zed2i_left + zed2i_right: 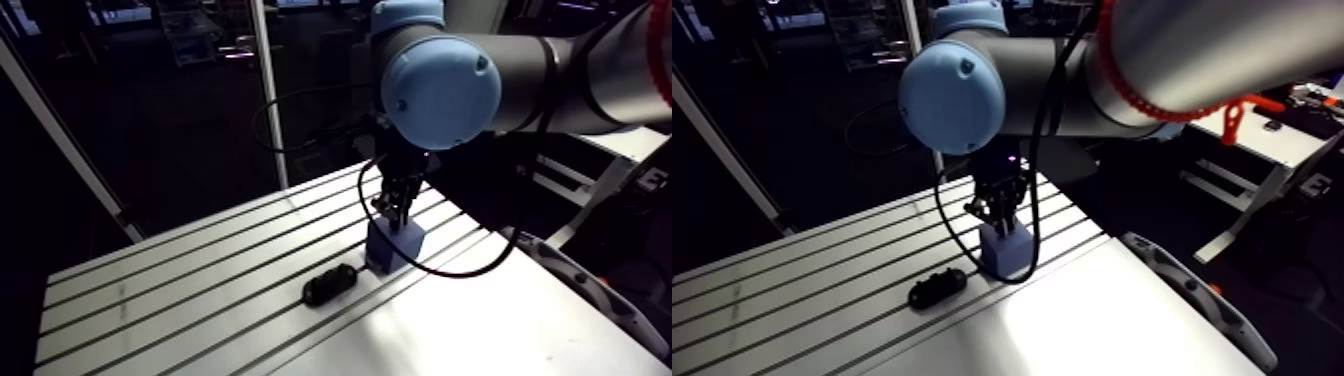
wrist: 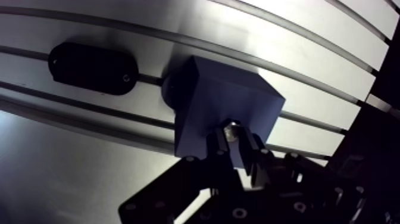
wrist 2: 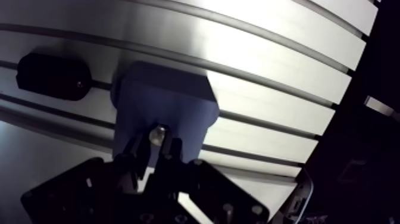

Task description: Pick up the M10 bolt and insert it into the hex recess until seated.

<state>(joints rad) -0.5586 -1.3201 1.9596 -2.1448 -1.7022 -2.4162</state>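
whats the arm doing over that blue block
The arm's gripper is shut on a small metal bolt. Its fingers hold the bolt right at the top face of a blue-grey block, which stands on the slotted table. The bolt and fingers hide the hex recess, so I cannot tell whether the bolt has entered it. A black oblong part lies on the table beside the block, apart from the gripper.

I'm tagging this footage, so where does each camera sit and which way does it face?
Arm view: set apart from the arm, looking down at the table; shows a blue joint cap and the tool.
Wrist view: on the wrist, looking down past the tool's fingers, shut on a bolt.
Shared: the blue block and black oval part.
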